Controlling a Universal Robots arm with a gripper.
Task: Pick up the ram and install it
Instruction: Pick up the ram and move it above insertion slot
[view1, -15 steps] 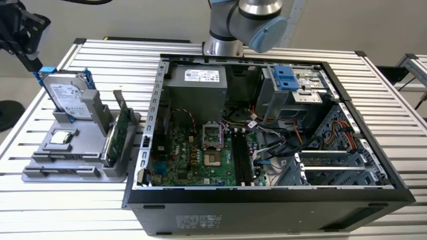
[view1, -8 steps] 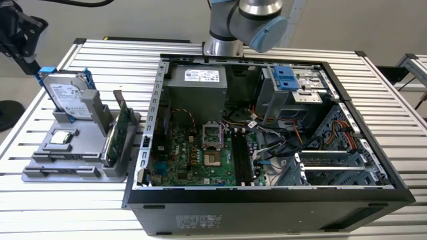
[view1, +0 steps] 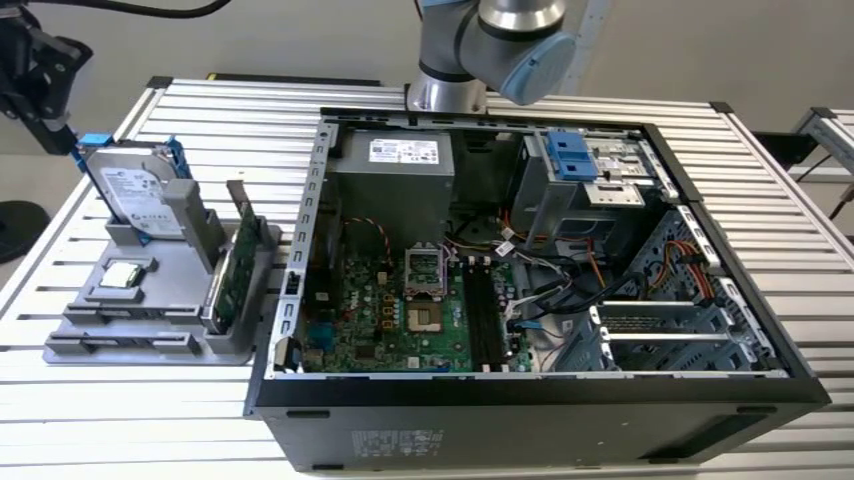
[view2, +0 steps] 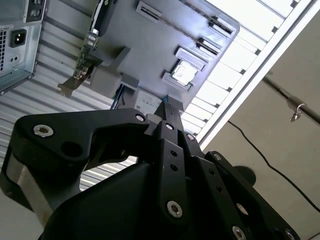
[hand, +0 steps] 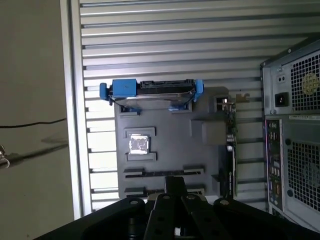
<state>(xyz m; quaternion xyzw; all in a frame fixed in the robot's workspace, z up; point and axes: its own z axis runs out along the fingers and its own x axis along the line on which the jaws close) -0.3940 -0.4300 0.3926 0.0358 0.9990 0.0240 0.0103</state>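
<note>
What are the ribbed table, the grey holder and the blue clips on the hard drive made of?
Table: likely bare aluminium, silvery slats throwing bright glare. Grey holder: seemingly matte plastic, dull even grey without shine. Blue clips: probably moulded plastic, saturated colour, slight gloss. The hard drive between them looks like shiny metal.

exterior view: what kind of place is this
Likely a robotics lab bench for computer assembly: an open computer case sits on a slatted metal table, beside a grey fixture holding a hard drive, plus a robot arm.
</note>
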